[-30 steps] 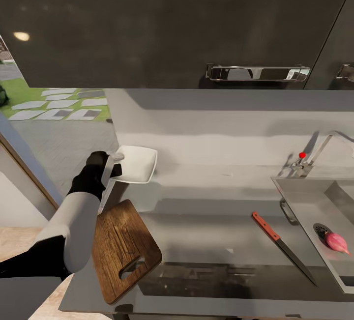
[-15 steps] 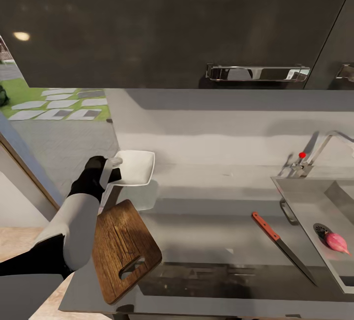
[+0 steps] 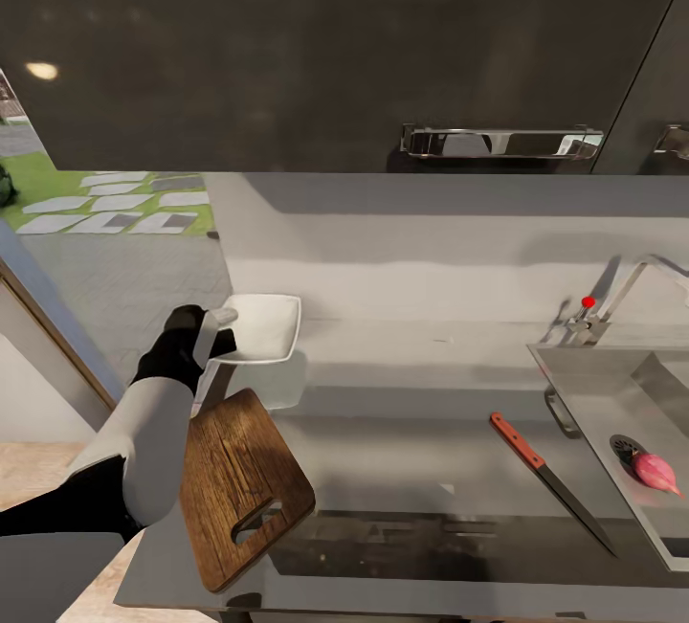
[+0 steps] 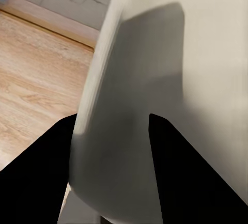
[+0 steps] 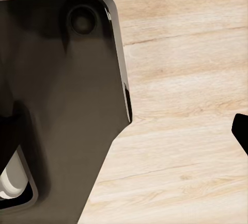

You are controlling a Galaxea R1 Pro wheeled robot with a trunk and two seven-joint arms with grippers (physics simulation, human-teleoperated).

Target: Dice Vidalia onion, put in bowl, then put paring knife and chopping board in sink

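Left gripper (image 3: 218, 328) pinches the bowl (image 3: 263, 324) by its rim, raised over the countertop (image 3: 402, 412); bowl interior unclear. Right gripper state cannot be told. Onion (image 3: 655, 472) lies in the sink (image 3: 593, 384) beside the drain. Knife (image 3: 550, 480) and board (image 3: 239, 484) rest on the countertop.

White left forearm (image 3: 144, 436), black wrist, grey-fingered left claw (image 3: 222, 324).

Head camera looking steeply down over the countertop (image 3: 402, 432); left wrist camera pressed close against the bowl (image 4: 155, 79), shared with head view; right wrist camera facing wood floor (image 5: 186, 131)
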